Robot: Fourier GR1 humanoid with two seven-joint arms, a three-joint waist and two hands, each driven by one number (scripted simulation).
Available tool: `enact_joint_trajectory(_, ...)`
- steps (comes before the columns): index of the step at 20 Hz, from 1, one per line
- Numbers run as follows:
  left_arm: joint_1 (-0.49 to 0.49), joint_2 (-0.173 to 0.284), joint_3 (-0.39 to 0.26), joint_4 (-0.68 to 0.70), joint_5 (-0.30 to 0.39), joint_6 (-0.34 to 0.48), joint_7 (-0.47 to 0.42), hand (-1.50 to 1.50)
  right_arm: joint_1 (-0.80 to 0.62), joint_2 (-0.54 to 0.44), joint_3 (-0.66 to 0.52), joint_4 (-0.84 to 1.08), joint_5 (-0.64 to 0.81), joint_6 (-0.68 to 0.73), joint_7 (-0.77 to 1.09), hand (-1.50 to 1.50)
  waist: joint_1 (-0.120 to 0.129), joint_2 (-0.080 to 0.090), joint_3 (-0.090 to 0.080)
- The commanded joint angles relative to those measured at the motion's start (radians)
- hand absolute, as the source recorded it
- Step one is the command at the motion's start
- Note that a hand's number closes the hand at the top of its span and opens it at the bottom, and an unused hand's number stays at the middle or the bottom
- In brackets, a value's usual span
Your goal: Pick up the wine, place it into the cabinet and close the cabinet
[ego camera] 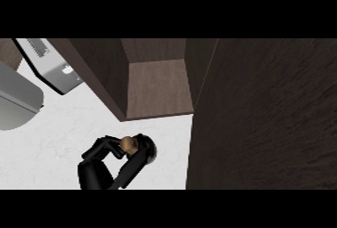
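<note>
Head view. Landmark: the cabinet, a dark wood box at upper centre, seen from below its open front. Its interior shelf surface shows as a lighter brown panel. The cabinet door stands open to the right of the cabinet and fills the whole right side of the view as a large dark wood slab.

Below the cabinet opening, my robot hand enters from the lower edge over the white bench. From this view alone I cannot tell whether it is my left or my right one. Its black fingers and thumb are curled round the wine, which I see end-on: a dark bottle body with a tan cork-coloured top facing up toward me. The robot hand is therefore closed on the wine, wrapped about its neck and shoulder. The wine sits just below the front edge of the cabinet and just left of the door's lower part, not inside the cabinet.

Left of the cabinet, a grey appliance with a slotted top stands on the bench. Further left of it, at the view's edge, is a rounded grey object; I cannot identify it.

My other robot hand does not appear.
</note>
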Motion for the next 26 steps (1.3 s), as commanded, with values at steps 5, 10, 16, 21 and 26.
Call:
enact_joint_trajectory(5, -0.091, 0.150, -0.261, -0.232, 0.057, 0.016, -0.032, 1.50, 0.003, 0.003, 0.001, -0.017, -0.023, -0.002, 0.010, -1.50, 0.023, 0.007, 0.000)
enact_joint_trajectory(10, -0.125, 0.190, -0.339, -0.328, 0.085, 0.016, -0.055, 1.50, 0.018, -0.002, -0.003, -0.042, -0.026, -0.008, 0.025, -1.50, 0.032, 0.011, 0.001)
enact_joint_trajectory(16, -0.171, 0.241, -0.342, -0.427, 0.132, 0.016, -0.071, 1.50, 0.004, 0.003, -0.017, -0.043, -0.023, -0.024, 0.021, -1.50, 0.053, 0.016, 0.003)
enact_joint_trajectory(21, -0.210, 0.233, -0.354, -0.416, 0.163, 0.016, -0.104, 1.50, 0.032, 0.007, -0.022, -0.050, -0.018, -0.032, 0.022, -1.50, 0.056, 0.017, 0.006)
enact_joint_trajectory(26, -0.269, 0.250, -0.334, -0.434, 0.221, 0.016, -0.109, 1.50, 0.024, 0.006, -0.026, -0.047, -0.001, -0.031, 0.006, -1.50, 0.053, 0.020, 0.007)
